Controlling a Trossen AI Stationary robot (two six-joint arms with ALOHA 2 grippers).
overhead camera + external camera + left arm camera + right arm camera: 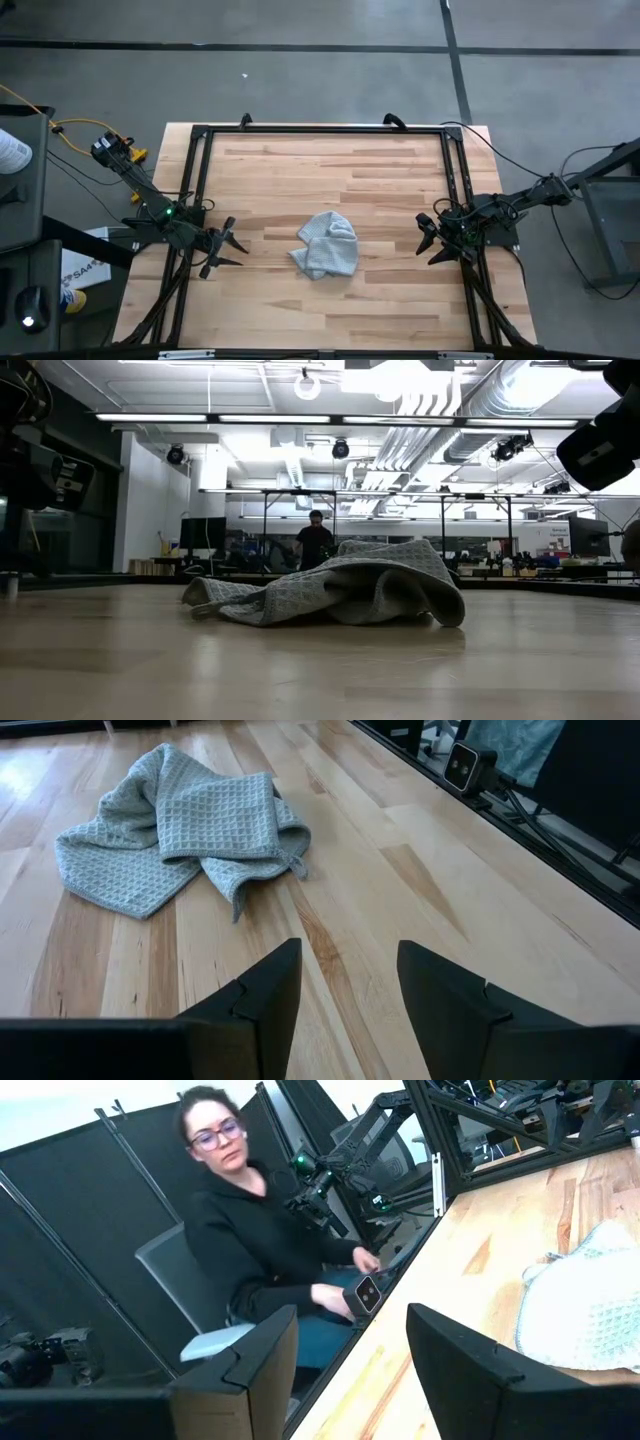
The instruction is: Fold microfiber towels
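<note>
A light grey microfiber towel lies crumpled in a loose heap on the middle of the wooden table; it also shows in the low view, in the left wrist view and in the right wrist view. My left gripper is open and empty above the table's left side, to the left of the towel. My right gripper is open and empty at the table's right side, to the right of the towel.
A black metal frame runs round the tabletop's far, left and right sides. A small camera sits at the table's edge. A person in black sits on a chair beyond the table's near edge. Bare wood lies all around the towel.
</note>
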